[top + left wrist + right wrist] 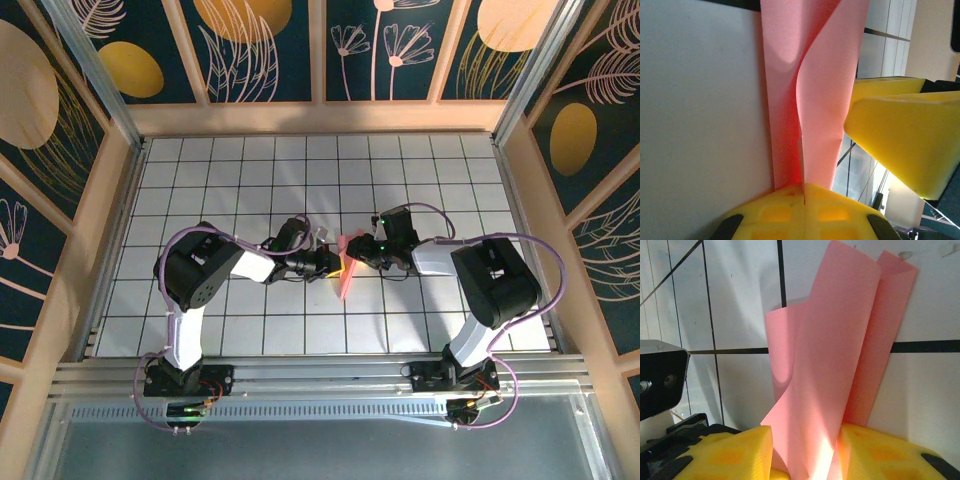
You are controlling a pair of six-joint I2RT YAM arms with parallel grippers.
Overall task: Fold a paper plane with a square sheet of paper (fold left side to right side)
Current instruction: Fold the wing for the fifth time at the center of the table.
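The salmon-pink sheet of paper is folded into a narrow long shape and stands up off the grid table between the two arms. My left gripper comes in from the left and is shut on its lower edge. In the left wrist view the yellow jaws are pressed together on the paper, whose flaps curl apart above them. My right gripper meets it from the right. Its yellow fingers stand apart with loose folds of the paper rising between them.
White gridded tabletop lies all round, fenced by wooden walls and a metal rail at the near edge. The right gripper's yellow fingers sit close beside the paper in the left wrist view.
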